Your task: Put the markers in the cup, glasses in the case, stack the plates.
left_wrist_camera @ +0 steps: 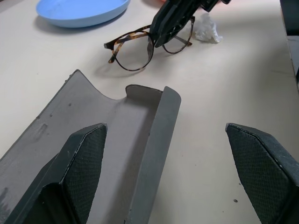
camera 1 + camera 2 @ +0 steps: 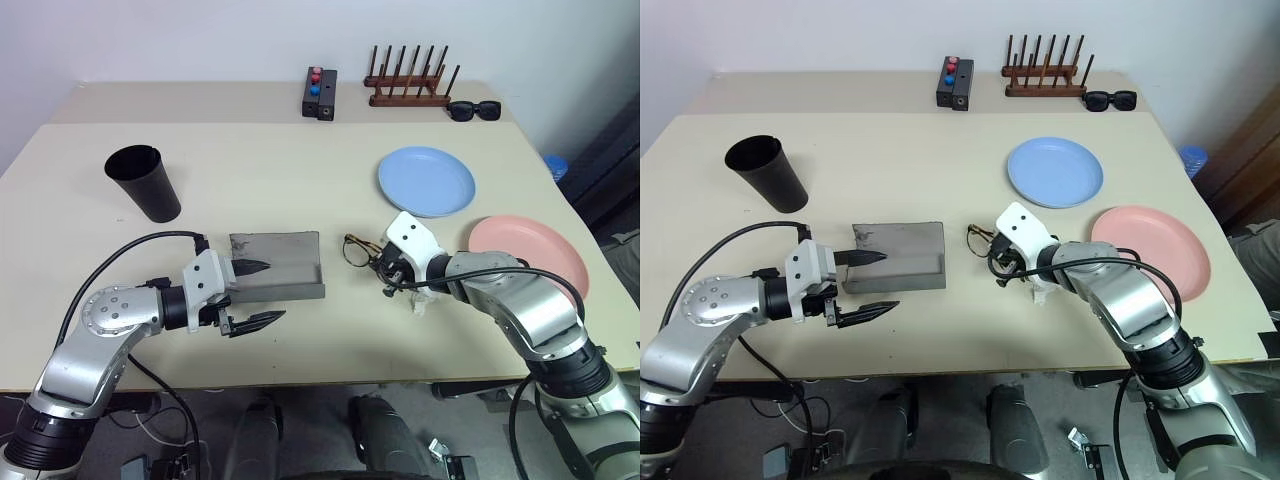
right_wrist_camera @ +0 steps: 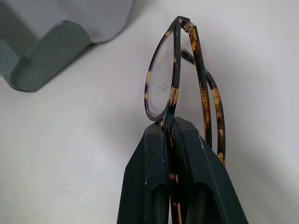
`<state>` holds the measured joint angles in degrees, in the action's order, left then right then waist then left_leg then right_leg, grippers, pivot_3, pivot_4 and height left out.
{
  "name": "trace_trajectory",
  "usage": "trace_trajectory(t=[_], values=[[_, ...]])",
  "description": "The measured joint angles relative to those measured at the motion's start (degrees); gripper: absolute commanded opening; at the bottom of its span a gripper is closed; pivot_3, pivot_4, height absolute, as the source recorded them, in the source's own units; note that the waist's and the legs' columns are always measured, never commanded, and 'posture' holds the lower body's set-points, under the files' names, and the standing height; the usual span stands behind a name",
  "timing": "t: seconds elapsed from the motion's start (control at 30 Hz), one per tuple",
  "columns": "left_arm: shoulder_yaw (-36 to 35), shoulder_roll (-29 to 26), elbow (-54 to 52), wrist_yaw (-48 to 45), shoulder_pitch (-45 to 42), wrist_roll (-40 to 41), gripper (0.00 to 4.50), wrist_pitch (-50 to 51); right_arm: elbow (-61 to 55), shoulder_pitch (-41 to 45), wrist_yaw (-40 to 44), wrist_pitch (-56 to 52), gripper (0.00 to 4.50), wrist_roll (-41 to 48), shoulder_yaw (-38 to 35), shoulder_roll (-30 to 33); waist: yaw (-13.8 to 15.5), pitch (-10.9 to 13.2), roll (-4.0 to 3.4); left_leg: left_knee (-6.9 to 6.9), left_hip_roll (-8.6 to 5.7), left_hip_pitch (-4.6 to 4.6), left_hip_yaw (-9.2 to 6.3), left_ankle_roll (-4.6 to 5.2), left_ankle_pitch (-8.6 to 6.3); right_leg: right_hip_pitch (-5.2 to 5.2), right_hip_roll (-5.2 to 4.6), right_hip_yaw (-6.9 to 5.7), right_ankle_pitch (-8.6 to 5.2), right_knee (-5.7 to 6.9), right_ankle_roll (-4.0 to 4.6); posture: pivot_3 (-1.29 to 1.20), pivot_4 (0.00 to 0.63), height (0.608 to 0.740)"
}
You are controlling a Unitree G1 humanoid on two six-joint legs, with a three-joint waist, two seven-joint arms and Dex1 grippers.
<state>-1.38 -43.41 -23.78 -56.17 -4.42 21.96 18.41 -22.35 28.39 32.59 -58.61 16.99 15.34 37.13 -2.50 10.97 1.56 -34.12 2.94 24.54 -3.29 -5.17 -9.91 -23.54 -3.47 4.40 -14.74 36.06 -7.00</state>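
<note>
I see the big table (image 2: 260,170) first, and all the things sit on it. The pink plate (image 2: 530,250) lies just past my right arm on its outer side, and the blue plate (image 2: 427,180) lies a bit farther out in front of my right hand; they are near each other but not stacked yet. The black cup (image 2: 145,182) stands upright, well ahead of my left hand and a little to its outer side, waiting for the markers, which I cannot find. The grey case (image 2: 275,266) lies open right under my left gripper (image 2: 250,295), whose fingers stand wide apart, one over the case and one just off its near edge. It is above the case, not holding it. My right gripper (image 3: 170,135) is closed tight on the glasses (image 1: 140,49), pinching the frame by one lens. The glasses are just beside the case, between my two hands, so I think it is a short trip to drop them in.
</note>
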Motion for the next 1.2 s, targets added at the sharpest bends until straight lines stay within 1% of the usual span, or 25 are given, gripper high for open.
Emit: trace_trajectory(t=[0.13,0.23,0.3,0.4,0.5,0.57,0.77,0.9,0.97,1.07,1.2], values=[[-0.3,-0.1,0.1,0.3,0.1,0.0,4.21,0.0,0.6,2.7,3.5,2.3,0.02,0.3,0.0,0.0,0.0,0.0,-0.01,0.01,0.0,0.0,0.0,0.0,0.0,-0.01,0.0,0.0,0.0,0.0,0.0,0.0,0.15,0.74],[-2.4,-0.3,1.1,1.0,0.1,0.1,4.21,0.0,0.5,3.9,7.8,4.9,0.02,1.3,0.1,0.1,0.0,0.0,-0.01,0.03,0.0,0.0,0.0,0.0,0.0,-0.02,0.0,-0.01,0.0,0.0,0.0,0.0,0.15,0.74],[-5.9,-0.7,3.3,2.0,0.4,0.2,4.21,0.1,0.6,5.6,11.3,7.7,0.02,1.4,1.3,0.4,-0.2,0.0,-0.03,0.04,0.01,0.0,0.01,0.0,0.0,-0.05,0.01,0.0,0.0,0.02,0.0,0.0,0.15,0.74],[-11.7,-1.3,7.0,3.9,2.2,0.1,4.21,-0.4,3.8,11.6,14.9,11.9,0.02,0.8,3.5,-1.0,-0.7,0.0,-0.06,0.07,0.02,-0.01,0.01,0.0,0.0,-0.09,0.01,0.0,0.0,0.04,0.0,0.0,0.15,0.74],[-16.0,-1.2,8.9,4.4,6.1,0.1,4.21,-1.7,8.7,17.0,17.9,15.3,0.02,0.1,4.7,-4.2,-0.9,0.0,-0.06,0.18,0.01,0.01,0.03,0.0,0.0,-0.1,-0.01,-0.01,-0.01,0.0,0.0,0.0,0.15,0.74],[-17.8,-0.8,9.5,4.4,7.9,0.2,4.21,-2.8,11.8,19.0,19.5,16.6,0.02,0.0,5.7,-6.3,-0.8,0.0,-0.05,0.2,0.01,0.03,0.02,0.0,0.0,-0.12,0.0,-0.04,-0.03,0.02,0.02,0.0,0.15,0.74],[-23.7,0.7,11.7,5.0,12.5,1.2,4.21,-6.2,25.2,26.6,23.5,19.9,0.02,-1.1,9.6,-17.1,-1.4,0.0,-0.07,0.22,0.03,0.03,0.01,0.0,0.0,-0.15,0.01,-0.05,-0.02,0.08,0.05,0.0,0.15,0.74],[-25.5,0.8,11.8,4.8,14.9,1.9,4.21,-6.9,30.9,27.6,24.9,20.4,0.02,-2.4,11.8,-21.9,-1.4,0.0,-0.07,0.23,0.02,0.05,0.02,-0.01,-0.01,-0.16,0.0,-0.05,-0.02,0.06,0.04,0.0,0.15,0.74],[-25.5,0.9,11.8,4.3,16.2,2.0,4.21,-7.5,32.8,27.6,25.7,20.2,0.02,-2.9,13.3,-23.3,-1.4,0.0,-0.07,0.24,0.03,0.05,0.02,-0.02,-0.01,-0.18,0.0,-0.05,-0.02,0.08,0.04,0.0,0.15,0.74],[-25.5,0.9,11.4,3.8,17.1,2.4,4.21,-7.7,33.2,27.3,26.9,20.1,0.02,-3.7,14.2,-23.6,-1.4,0.0,-0.07,0.24,0.02,0.05,0.02,-0.03,-0.01,-0.19,0.0,-0.05,-0.02,0.07,0.05,0.0,0.15,0.74],[-24.7,0.7,8.6,1.7,18.5,4.0,4.21,-6.5,32.9,25.4,27.6,19.0,0.02,-4.8,14.7,-22.5,-1.4,0.1,-0.08,0.25,0.02,0.05,0.04,-0.04,-0.02,-0.22,-0.02,-0.05,-0.03,0.07,0.06,0.0,0.15,0.74]])
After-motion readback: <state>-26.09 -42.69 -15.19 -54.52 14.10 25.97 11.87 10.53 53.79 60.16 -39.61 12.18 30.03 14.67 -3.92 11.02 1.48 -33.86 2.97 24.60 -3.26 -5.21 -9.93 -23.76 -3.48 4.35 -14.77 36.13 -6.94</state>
